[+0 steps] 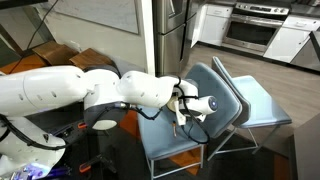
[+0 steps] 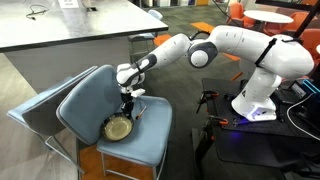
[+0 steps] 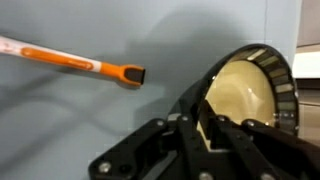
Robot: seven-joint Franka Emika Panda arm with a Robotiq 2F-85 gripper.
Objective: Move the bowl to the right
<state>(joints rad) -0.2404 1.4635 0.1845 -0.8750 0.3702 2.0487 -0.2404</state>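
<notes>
The bowl point(image 2: 118, 128), small, cream inside with a dark rim, lies on the blue chair seat point(image 2: 152, 138). In the wrist view the bowl point(image 3: 245, 95) fills the right side. My gripper point(image 2: 130, 103) reaches down to the bowl's near rim. In the wrist view the fingers point(image 3: 203, 125) stand close together with the rim between them, closing on the bowl. In an exterior view the gripper point(image 1: 182, 112) is over the chair seat point(image 1: 225, 85) and the bowl is hidden behind it.
A thin utensil with an orange handle point(image 3: 80, 62) lies on the seat left of the bowl. A second blue chair point(image 2: 40, 105) stands close beside the first. A grey table point(image 2: 80, 25) is behind. The robot base point(image 2: 255, 100) stands nearby.
</notes>
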